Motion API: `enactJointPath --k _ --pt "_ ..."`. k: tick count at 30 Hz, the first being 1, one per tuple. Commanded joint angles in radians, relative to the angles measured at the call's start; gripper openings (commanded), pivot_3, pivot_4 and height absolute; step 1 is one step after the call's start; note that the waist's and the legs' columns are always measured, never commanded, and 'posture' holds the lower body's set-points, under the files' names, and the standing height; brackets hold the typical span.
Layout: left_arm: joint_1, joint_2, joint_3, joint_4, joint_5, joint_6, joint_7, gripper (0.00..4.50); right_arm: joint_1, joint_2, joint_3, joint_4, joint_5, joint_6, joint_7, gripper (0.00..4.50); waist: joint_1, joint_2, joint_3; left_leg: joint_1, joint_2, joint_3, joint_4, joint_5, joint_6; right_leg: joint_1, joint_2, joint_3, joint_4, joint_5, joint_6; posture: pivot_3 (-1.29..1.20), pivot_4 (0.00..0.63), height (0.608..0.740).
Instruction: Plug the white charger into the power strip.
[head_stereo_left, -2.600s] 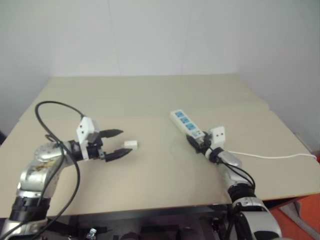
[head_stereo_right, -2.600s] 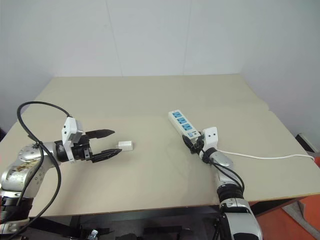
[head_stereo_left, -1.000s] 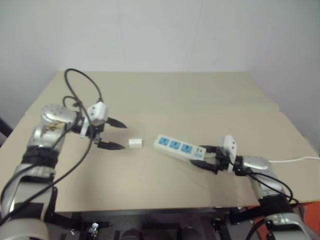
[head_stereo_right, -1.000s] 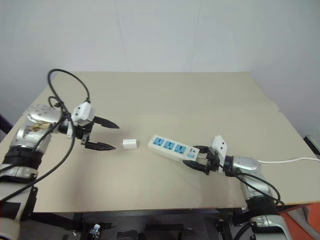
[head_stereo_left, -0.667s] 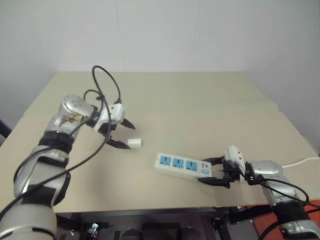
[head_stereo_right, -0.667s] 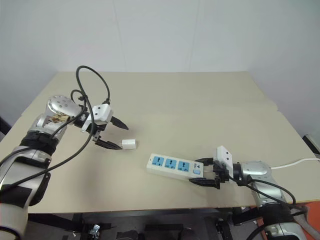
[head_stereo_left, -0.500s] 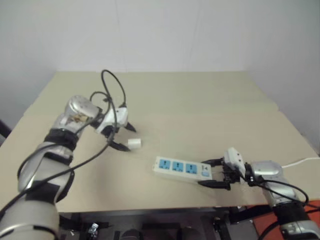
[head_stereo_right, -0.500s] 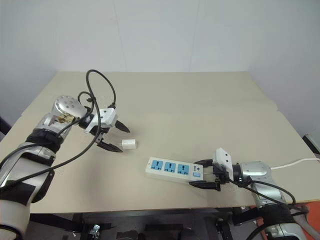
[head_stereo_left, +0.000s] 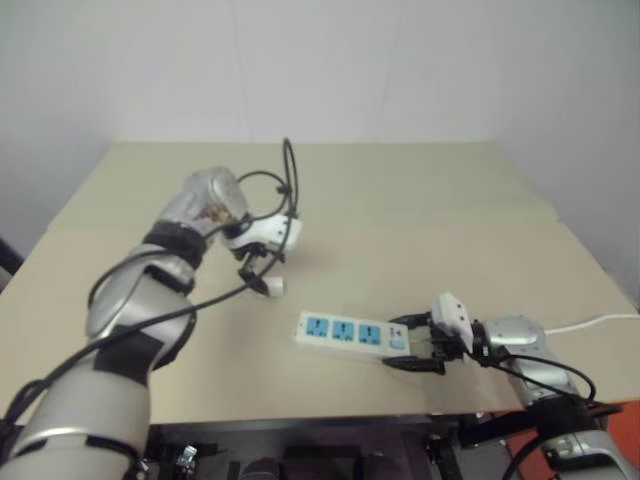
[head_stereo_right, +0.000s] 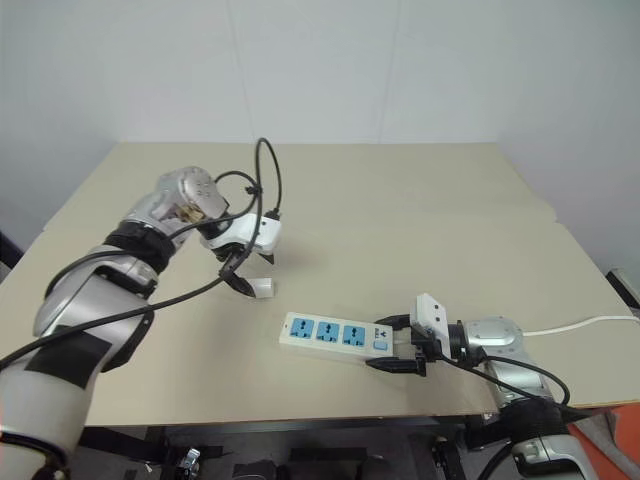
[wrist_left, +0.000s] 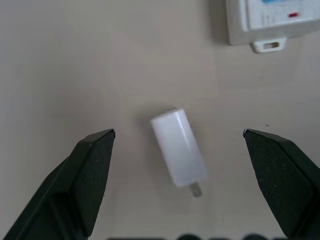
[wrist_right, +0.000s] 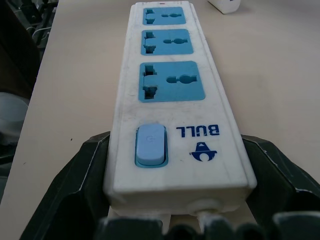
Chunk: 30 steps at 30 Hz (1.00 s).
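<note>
The white charger (wrist_left: 179, 148) lies flat on the tan table, its metal prongs showing at one end. My left gripper (wrist_left: 178, 132) points down over it, open, with a black finger (wrist_left: 92, 170) on each side and not touching it. From the head, the charger (head_stereo_right: 262, 287) sits just left of the power strip (head_stereo_right: 333, 333), a white bar with three blue sockets lying near the table's front edge. My right gripper (head_stereo_right: 388, 345) is shut on the strip's switch end, its fingers (wrist_right: 87, 175) pressed against both long sides of the power strip (wrist_right: 172, 100).
A thin white cable (head_stereo_left: 600, 322) runs from the strip's held end to the right, off the table. A black cable (head_stereo_left: 287, 175) loops up from my left wrist. The tan table (head_stereo_left: 420, 200) stretches bare behind the strip; its front edge is close below it.
My left gripper has swung right and tipped downward until it hangs over the charger. My right gripper has turned the strip and drawn it toward the front edge, then nudged it left.
</note>
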Motion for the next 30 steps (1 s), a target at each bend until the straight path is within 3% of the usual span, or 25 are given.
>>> enactJointPath --k 1,14,22,25,30 --pt "-0.030 -0.011 -0.013 0.016 0.064 0.011 0.006 4.50 -0.006 -0.007 -0.003 -0.006 -0.009 -0.013 -0.014 3.42 0.000 0.000 0.000 0.000 0.000 0.000 0.000 0.000 0.000 0.000 0.000 0.000 0.000 0.000 0.000 0.00 0.150 0.740" --pt "-0.031 -0.127 -0.012 0.086 0.192 0.106 0.164 4.50 0.019 -0.009 -0.005 -0.038 -0.010 -0.005 -0.040 3.42 0.002 0.000 0.000 0.000 0.000 -0.001 0.000 0.000 0.000 0.000 0.000 0.000 0.000 0.000 0.000 0.00 0.150 0.740" --pt "-0.020 -0.152 -0.017 0.084 0.212 0.139 0.153 4.50 0.030 -0.005 -0.001 -0.049 -0.009 -0.001 -0.055 3.42 0.002 0.000 0.000 0.000 0.000 -0.001 0.001 0.000 0.000 0.000 0.000 0.000 0.001 0.000 0.000 0.00 0.150 0.740" --pt "-0.007 -0.148 -0.024 0.078 0.227 0.131 0.158 3.90 0.033 -0.004 -0.002 -0.051 -0.009 -0.001 -0.059 3.42 0.002 0.000 0.000 0.000 0.000 -0.001 0.001 0.000 0.000 0.000 0.000 0.000 0.001 0.000 0.000 0.00 0.150 0.740" --pt "0.009 -0.142 -0.022 0.072 0.235 0.132 0.159 2.34 0.039 -0.005 -0.001 -0.053 -0.008 0.000 -0.062 3.42 0.002 0.000 0.000 0.000 0.000 -0.001 0.001 0.000 0.000 0.000 0.000 0.000 0.001 0.000 0.000 0.00 0.150 0.740"
